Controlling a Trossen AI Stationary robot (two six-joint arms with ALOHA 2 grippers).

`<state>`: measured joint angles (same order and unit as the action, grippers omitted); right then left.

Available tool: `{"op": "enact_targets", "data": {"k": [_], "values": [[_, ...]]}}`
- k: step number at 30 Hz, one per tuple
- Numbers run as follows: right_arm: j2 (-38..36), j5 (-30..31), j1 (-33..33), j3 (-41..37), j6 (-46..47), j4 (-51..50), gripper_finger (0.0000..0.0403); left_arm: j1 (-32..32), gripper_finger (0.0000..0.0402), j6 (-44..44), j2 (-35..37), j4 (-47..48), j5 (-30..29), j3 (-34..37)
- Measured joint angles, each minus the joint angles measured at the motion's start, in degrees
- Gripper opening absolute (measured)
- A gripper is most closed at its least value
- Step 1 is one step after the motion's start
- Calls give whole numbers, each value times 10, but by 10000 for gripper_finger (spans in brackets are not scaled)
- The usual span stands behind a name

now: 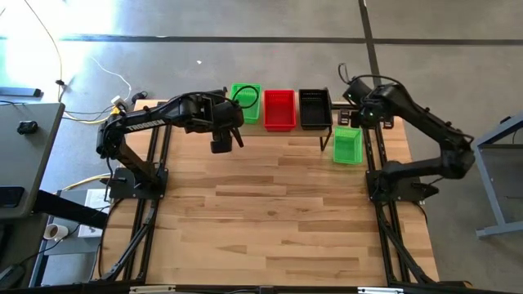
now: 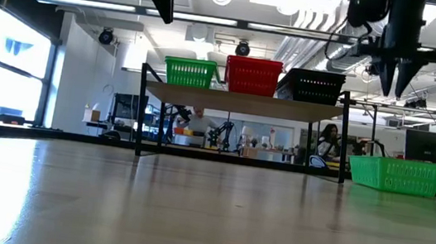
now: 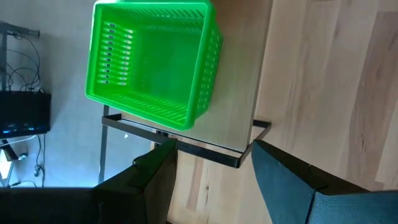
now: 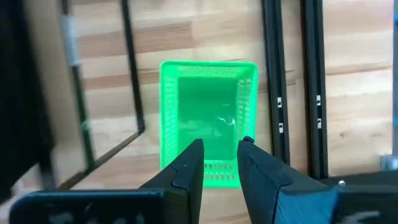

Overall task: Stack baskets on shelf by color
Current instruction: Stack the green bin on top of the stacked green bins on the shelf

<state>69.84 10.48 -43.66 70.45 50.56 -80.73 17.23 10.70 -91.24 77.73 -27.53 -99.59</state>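
Nearest, the broad front of the wooden surface (image 1: 270,220) lies bare of baskets. Farther back, toward the right edge, one green basket (image 1: 348,146) sits on the surface itself, just beside the shelf's right end, open side up. Right tool (image 4: 219,152) hangs above that basket, fingers pointing down, parted only a narrow gap and gripping nothing; the basket stays on the surface below, apart from the tips. Left tool (image 1: 222,139) hovers in the air off the shelf's left front corner, fingers about half open, empty.

At the back edge stands the shelf (image 2: 245,103), light wood top on thin black legs. Three basket positions on top, in a row: green basket on the shelf (image 1: 246,102) at the left end, red basket (image 1: 279,109) in the middle, black basket (image 1: 315,109) at the right end. All upright, sides nearly touching. Cannot tell whether any of these is a nested stack.

Beyond the surface, low view: a workshop room with benches and ceiling lights.
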Motion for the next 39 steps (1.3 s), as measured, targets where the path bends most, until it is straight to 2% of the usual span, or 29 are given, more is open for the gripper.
{"op": "enact_targets", "data": {"k": [8, 13, 24, 39], "values": [[1, -68, -105, -80, -30, 77, 83, 0, 197, 0, 0, 0, 0, 0], [1, -110, -135, -127, -30, 112, 83, 0, 197, 0, 0, 0, 0, 0], [1, -109, -141, -201, -28, 113, 83, 0, 197, 0, 0, 0, 0, 0], [2, -61, -141, -243, 7, 148, 83, 0, 197, 6, 0, 0, 7, 0]]}}
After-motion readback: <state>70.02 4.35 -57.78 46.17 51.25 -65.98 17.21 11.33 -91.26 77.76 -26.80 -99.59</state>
